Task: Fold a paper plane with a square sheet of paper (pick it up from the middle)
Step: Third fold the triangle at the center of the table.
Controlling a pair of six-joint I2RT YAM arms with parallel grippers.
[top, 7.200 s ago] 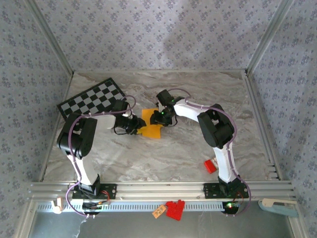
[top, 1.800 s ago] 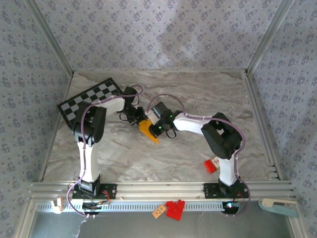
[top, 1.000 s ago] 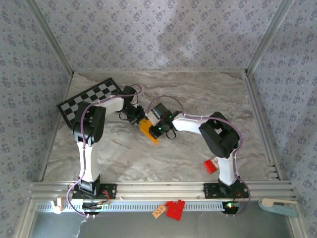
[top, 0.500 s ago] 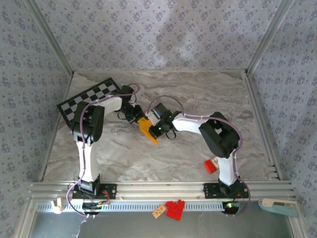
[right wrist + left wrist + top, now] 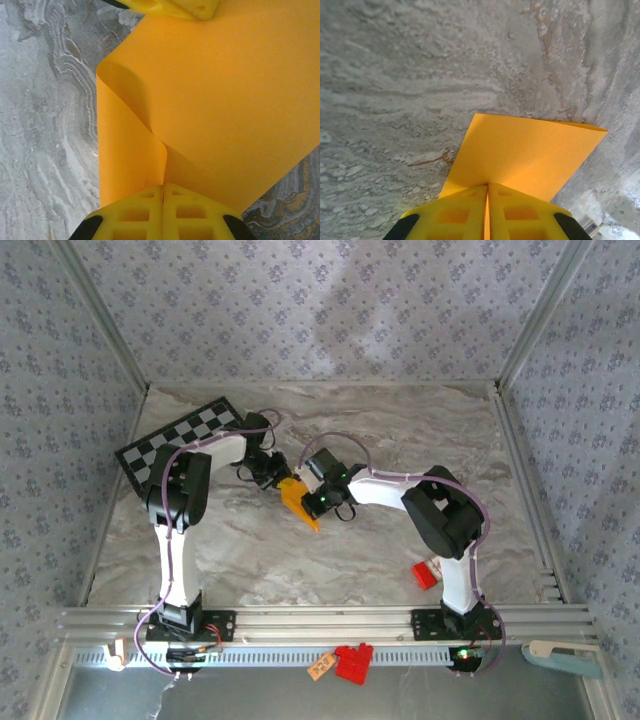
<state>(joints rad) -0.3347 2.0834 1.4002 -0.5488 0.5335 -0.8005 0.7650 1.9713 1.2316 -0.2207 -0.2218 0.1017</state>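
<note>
Both arms meet over the middle of the table [image 5: 420, 430], the paper [image 5: 301, 503] pinched between them. I can't tell whether its lower tip touches the surface. The left gripper [image 5: 487, 189] is nearly closed on one edge. The right gripper [image 5: 162, 191] is closed tight on another, where the sheet bows into a soft loop. I'd say it's early: picked up and bent over, but no sharp crease, pointed nose or wings yet, so most of the folding remains.

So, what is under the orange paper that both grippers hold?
Grey marbled table shows below and around the orange paper. The patch straight beneath the sheet is covered, so I cannot tell if anything lies there.
</note>
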